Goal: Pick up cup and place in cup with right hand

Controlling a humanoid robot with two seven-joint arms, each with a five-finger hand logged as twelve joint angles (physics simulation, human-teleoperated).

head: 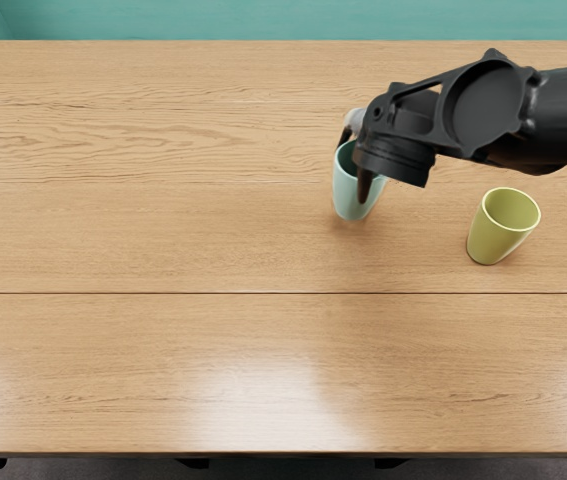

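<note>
My right hand (365, 150) reaches in from the right edge and is shut on a light blue cup (347, 195) a little right of the picture's middle. One dark finger lies down the cup's near side and another shows behind its rim; the palm and wrist cover the cup's right part. The cup is roughly upright, and whether its base touches the wood cannot be told. A yellow-green cup (494, 238) stands upright with its mouth up, to the right and nearer the front, apart from the hand.
The wooden table (163, 240) has a dark seam running across it and a front edge low in the picture. The right forearm passes above the tabletop behind the yellow-green cup. A teal wall lies beyond the far edge.
</note>
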